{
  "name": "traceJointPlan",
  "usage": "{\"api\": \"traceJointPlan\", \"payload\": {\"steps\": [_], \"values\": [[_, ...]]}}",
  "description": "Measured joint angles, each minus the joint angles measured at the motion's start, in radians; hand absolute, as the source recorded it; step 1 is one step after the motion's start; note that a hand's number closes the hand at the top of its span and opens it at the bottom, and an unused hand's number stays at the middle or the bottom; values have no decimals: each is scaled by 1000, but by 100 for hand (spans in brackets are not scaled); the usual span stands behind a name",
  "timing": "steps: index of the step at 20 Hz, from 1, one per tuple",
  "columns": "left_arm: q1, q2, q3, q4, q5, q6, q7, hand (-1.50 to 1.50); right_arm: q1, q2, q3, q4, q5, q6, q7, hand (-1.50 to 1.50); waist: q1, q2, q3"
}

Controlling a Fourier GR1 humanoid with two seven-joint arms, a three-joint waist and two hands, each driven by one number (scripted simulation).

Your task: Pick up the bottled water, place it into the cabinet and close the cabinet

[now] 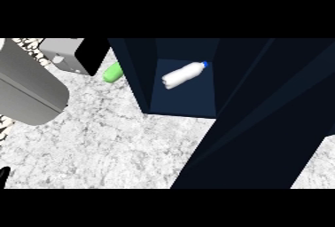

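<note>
The water bottle (183, 74), white with a blue cap, lies on its side on the floor of the open dark blue cabinet (141, 84), cap pointing to the far right. No hand touches it. The cabinet's door (262, 133) swings out across the right half of the view, towards the near edge. A small black sliver of my left hand (3, 175) shows at the lower left edge, far from the bottle. My right hand is out of sight.
A green object (112, 72) lies on the speckled white counter (111, 142) just left of the cabinet. A grey and black appliance (73, 55) stands at the back left. A large grey rounded body (29, 88) fills the left edge.
</note>
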Motion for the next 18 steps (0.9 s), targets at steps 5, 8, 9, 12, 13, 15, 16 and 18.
{"api": "traceJointPlan", "payload": {"steps": [5, 8, 9, 12, 13, 15, 16, 18], "values": [[66, 19, 91, 13, 79, -98, -26, -150, -176, 114, 81, 84, -71, -122, 112, 150, -3, 3, 2], [123, 23, 157, 17, 123, -163, -48, -150, -311, 137, 82, 144, -143, -203, 180, 150, -9, 3, 3], [134, 20, 170, 16, 129, -180, -55, -150, -368, 142, 72, 168, -173, -230, 200, 150, -12, 3, 4], [188, 24, 234, 1, 184, -228, -48, -150, -504, 151, 30, 251, -255, -286, 229, 150, -19, 3, 4], [203, 21, 248, 0, 191, -243, -48, -150, -548, 152, 17, 291, -282, -306, 223, 150, -19, 3, 4], [224, 14, 281, 14, 210, -284, -53, -150, -621, 154, -28, 341, -347, -324, 230, 150, -24, 3, 4], [237, 10, 296, 26, 219, -313, -59, -150, -655, 155, -56, 365, -380, -325, 234, 150, -25, 3, 4], [260, -4, 316, 26, 228, -345, -57, -150, -710, 157, -103, 433, -424, -311, 214, 150, -31, 3, 5]]}}
